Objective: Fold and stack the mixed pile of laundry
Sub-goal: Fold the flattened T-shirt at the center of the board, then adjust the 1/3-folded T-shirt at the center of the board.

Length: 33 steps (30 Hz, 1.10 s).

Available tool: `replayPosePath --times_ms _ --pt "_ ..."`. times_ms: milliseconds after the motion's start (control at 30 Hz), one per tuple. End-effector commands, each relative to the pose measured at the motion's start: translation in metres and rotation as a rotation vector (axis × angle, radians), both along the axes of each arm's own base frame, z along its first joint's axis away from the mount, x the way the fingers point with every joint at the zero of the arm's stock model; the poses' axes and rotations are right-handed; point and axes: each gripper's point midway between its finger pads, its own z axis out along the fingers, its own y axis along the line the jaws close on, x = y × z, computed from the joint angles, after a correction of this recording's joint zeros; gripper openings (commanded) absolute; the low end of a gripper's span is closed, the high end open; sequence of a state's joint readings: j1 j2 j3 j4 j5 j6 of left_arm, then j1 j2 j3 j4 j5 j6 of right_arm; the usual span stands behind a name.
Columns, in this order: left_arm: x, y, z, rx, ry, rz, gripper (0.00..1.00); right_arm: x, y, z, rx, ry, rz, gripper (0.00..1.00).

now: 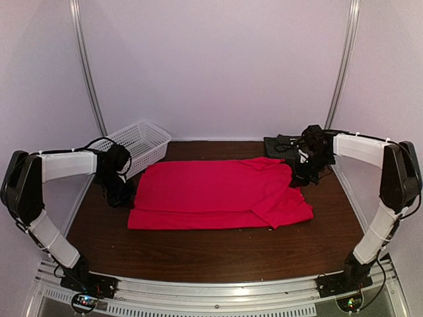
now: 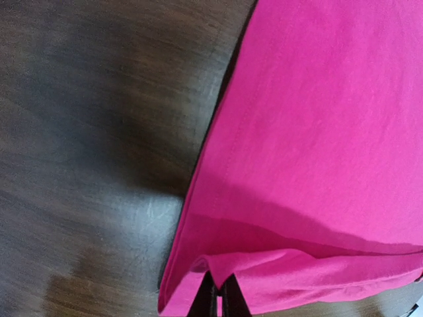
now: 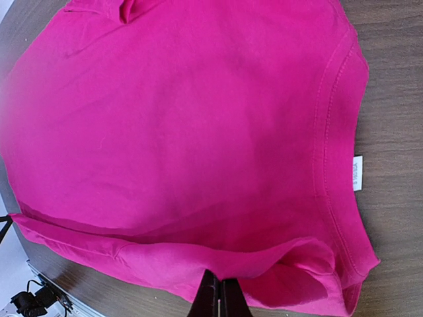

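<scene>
Plain red-pink cloth T-shirt (image 1: 211, 195) pinched at both ends
My left gripper (image 2: 215, 297) and right gripper (image 3: 219, 296) each sit clamped on its edge.

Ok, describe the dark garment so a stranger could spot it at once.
Go to the far right corner of the brown table, behind the right gripper. The dark garment lies there in a small bundle; unlike the red T-shirt spread across the middle and the white basket far left, it is nearly black.
</scene>
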<state>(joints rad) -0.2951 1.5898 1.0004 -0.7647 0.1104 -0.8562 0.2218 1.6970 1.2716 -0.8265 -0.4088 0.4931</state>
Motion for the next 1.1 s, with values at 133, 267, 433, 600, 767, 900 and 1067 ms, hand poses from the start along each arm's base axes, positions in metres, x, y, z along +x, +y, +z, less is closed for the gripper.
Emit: replayPosePath --times_ms 133,267,433,600,767,900,1067 --pt "0.029 0.0 -0.004 0.027 -0.046 -0.053 0.13 0.029 0.0 0.0 -0.009 -0.042 -0.007 0.0" --pt "0.043 0.002 0.02 0.049 -0.132 -0.092 0.45 0.028 -0.006 0.015 -0.002 -0.057 -0.023 0.24" --pt "0.074 -0.017 0.077 0.026 -0.354 -0.247 0.7 0.018 -0.033 0.049 0.032 -0.113 -0.089 0.48" --pt "0.076 -0.107 0.107 -0.133 -0.49 -0.53 0.71 -0.016 -0.034 0.068 0.119 -0.13 -0.073 0.47" --pt "0.04 -0.223 0.119 -0.359 -0.558 -0.769 0.66 -0.05 -0.022 0.045 0.21 -0.072 -0.07 0.41" --pt "0.009 -0.296 0.119 -0.522 -0.571 -0.886 0.6 -0.052 -0.015 0.029 0.253 -0.06 -0.073 0.38" --pt "-0.012 -0.36 0.097 -0.587 -0.526 -0.973 0.55 -0.051 -0.009 0.007 0.28 -0.023 -0.076 0.32"
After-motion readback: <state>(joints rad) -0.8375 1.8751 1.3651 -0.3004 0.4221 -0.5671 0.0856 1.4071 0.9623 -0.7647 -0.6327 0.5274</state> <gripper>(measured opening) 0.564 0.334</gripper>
